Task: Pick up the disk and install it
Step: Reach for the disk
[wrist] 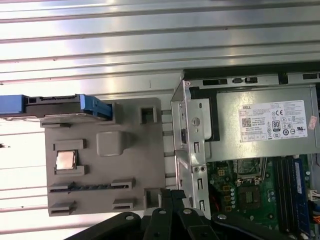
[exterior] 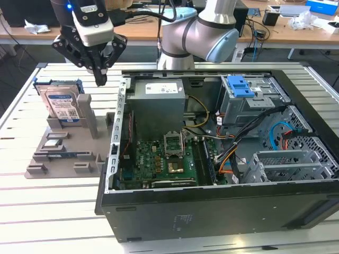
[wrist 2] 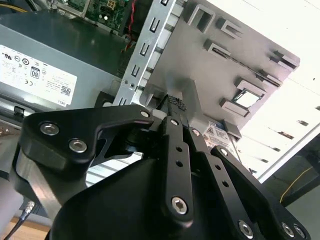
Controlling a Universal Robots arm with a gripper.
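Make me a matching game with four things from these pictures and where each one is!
Things:
1. disk
2. gripper
3. power supply box
4. blue latch

Places:
A. on top of the drive cage inside the computer case, toward the exterior view's right
B. standing upright in the grey holder on the table
C. in the air above the grey holder, holding nothing
D. inside the computer case, against the wall nearest the grey holder

Pairs: 1-B, 2-C, 3-D, 4-A
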